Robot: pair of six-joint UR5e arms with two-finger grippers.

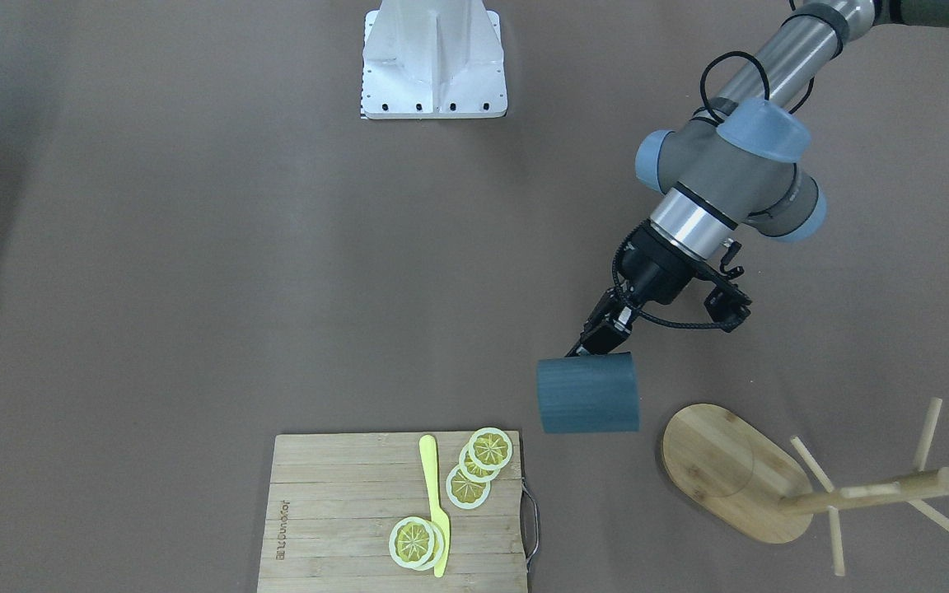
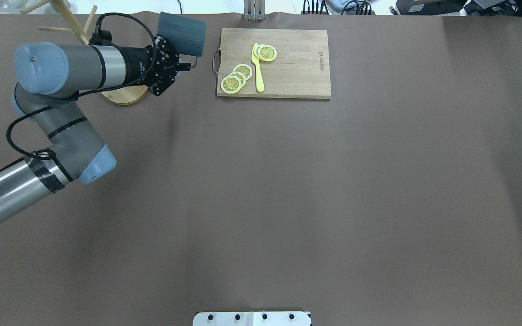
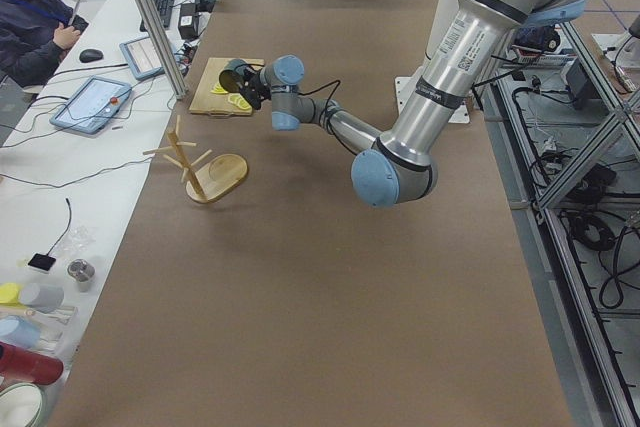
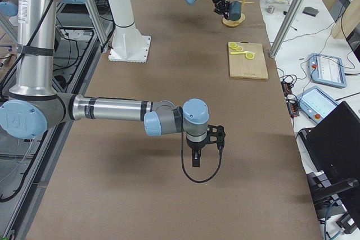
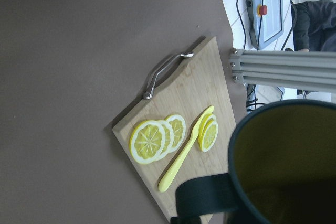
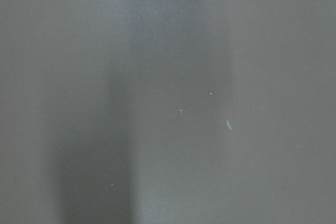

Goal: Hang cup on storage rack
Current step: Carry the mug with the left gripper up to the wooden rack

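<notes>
We're holding the cup (image 1: 588,394) aloft, left tool (image 1: 591,344) clamped on its handle — we're judging it stiff, slick, breakable — handle (image 5: 205,200) not yet free for the storage rack (image 1: 870,490).

Narrow gaps either side of cup (image 1: 588,394), btwn cutting board (image 1: 343,527) & storage rack (image 1: 730,482); table (image 1: 277,247) open twd robot.

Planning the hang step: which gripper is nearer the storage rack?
Left. The left gripper holds the cup just beside the storage rack; the right gripper hangs over bare table, far from it.
</notes>
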